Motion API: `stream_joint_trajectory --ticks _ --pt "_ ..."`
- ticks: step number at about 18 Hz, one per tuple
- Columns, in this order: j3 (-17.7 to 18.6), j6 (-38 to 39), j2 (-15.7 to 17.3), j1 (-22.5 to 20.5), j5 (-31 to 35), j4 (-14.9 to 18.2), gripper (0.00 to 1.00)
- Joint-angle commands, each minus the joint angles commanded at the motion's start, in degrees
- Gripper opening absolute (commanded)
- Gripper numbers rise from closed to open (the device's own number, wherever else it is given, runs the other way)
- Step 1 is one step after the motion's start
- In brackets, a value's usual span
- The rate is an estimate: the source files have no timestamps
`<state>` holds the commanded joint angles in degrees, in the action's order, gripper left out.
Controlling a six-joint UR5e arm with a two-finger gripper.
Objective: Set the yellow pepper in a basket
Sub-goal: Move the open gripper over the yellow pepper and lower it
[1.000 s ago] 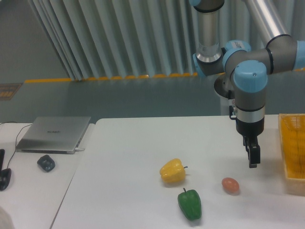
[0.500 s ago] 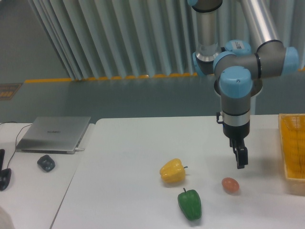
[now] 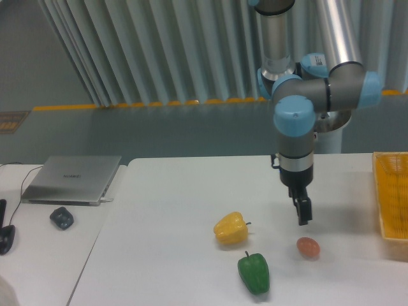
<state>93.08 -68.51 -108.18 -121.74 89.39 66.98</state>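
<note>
Yellow pepper (image 3: 231,229) sits left of and lower than the gripper (image 3: 304,213).
Pepper's lying sideways, stem pointing right; can't tell if the jaws are open, nothing held.

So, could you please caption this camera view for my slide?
Hand hovering right of yellow pepper, basket at far right.

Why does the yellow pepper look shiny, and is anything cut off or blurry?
In the fixed camera view, overhead light puts soft pale glare on the yellow pepper and only faint shadows on the white table; the basket is cut off at the right edge; the picture is slightly soft, so the gripper fingers blur together.
</note>
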Motion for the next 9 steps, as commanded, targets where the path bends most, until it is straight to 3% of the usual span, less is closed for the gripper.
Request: stream_joint_trajectory --ticks 2,9 --pt "-0.8 4.9 -1.6 2.1 0.0 -1.6 1.00" --pt "-1.6 12.2 -0.7 7.0 -1.2 -1.6 1.00"
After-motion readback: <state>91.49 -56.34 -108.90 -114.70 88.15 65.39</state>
